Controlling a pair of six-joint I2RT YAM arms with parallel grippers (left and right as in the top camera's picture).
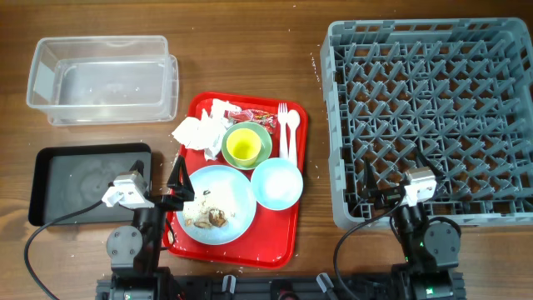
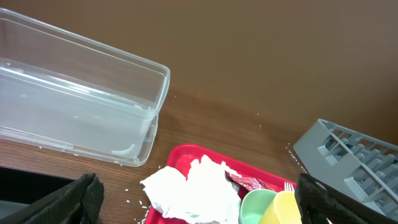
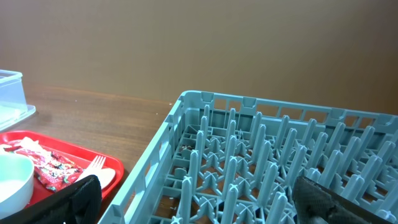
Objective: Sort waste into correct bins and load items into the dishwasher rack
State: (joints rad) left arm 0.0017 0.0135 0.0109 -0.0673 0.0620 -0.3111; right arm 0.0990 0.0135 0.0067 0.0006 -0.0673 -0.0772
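black fingers (image 2: pixel 81 199) of the left gripper (image 1: pixel 179 187) are spread wide, one in each bottom corner of my left wrist view, gripping nothing. from overhead that gripper hangs over the left rim of the red serving tray (image 1: pixel 287 242), right at the left edge of the light blue plate (image 1: pixel 237 196). the food scraps (image 1: pixel 208 218) with white crumbs lie on the plate's near part, just beside the fingers. the right gripper (image 1: pixel 371 192) is spread wide too, holding nothing, over the near-left corner of the dishwasher rack (image 1: pixel 331 133).

further in, the smaller light blue bowl (image 1: pixel 277 183) butts up against the plate's right side. the yellow cup (image 1: pixel 243 147) sits inside the pale green bowl (image 1: pixel 264 133). the fork (image 1: pixel 283 129) and spoon (image 1: pixel 292 132) lie side by side by the tray's right rim. crumpled napkins (image 1: pixel 200 132) spill over the left rim, and the red wrapper (image 1: pixel 254 115) is at the far edge.

hard to see: the left wrist view cuts the cup and green bowl off at the bottom. my left wrist camera covers the near-right corner of the black tray (image 1: pixel 75 179), which sits left of the red one. the clear tub (image 1: pixel 100 83) is beyond it.

room-wise, only a narrow strip of table (image 1: pixel 316 167) runs between the red tray and the rack. there's wider bare wood between tub and rack on the far side.
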